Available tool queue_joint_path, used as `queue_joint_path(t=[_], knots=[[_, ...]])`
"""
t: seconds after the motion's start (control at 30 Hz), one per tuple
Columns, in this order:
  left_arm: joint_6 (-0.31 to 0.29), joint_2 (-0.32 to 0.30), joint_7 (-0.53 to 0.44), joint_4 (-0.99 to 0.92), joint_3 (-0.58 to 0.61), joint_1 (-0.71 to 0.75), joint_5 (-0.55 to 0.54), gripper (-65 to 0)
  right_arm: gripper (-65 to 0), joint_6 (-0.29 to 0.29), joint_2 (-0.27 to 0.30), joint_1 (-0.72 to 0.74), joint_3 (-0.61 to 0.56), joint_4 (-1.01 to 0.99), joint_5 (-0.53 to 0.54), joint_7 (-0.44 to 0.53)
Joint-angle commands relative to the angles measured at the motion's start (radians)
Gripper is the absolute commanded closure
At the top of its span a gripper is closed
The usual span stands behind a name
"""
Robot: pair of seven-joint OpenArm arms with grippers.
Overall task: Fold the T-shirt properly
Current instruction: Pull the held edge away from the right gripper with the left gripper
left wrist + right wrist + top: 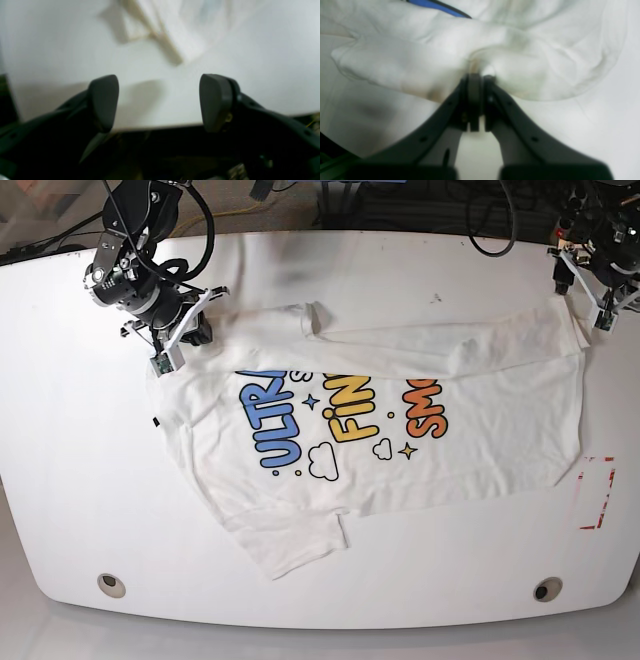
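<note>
On table [60, 510], right gripper [476, 75] pinches T-shirt [400, 450]; left gripper [160, 102] spread, empty.

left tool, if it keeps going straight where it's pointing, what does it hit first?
Probably bare table. The left tool is open and empty, aimed down at the white top just past the edge. The T-shirt lies farther ahead, off to the right. The view is blurred, so depth is uncertain.

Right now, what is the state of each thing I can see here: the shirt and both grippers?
White cotton T-shirt with blue, yellow and orange letters: spread print-up on the table, top edge folded over, fold unfinished.
Left gripper: open, holding nothing, at the table's edge.
Right gripper: shut on bunched white cloth of the T-shirt.
White table: bears the T-shirt.
</note>
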Motion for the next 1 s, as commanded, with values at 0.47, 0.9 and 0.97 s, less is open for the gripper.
queue_joint_path(t=[0.47,0.9,0.97], knots=[[0.006,0.002,0.17,-0.242,-0.2,-0.092,-0.285,-45.8,0.0,0.003,0.006,0.01,0.002,0.017,0.012,0.016],[0.006,0.001,0.17,-0.419,-0.126,-0.092,-0.446,-45.8,0.0,0.003,0.006,0.008,0.002,0.017,0.012,0.016],[0.006,0.001,0.17,-0.429,-0.106,-0.092,-0.466,-45.8,0.0,0.003,0.006,0.007,0.002,0.017,0.012,0.016]])
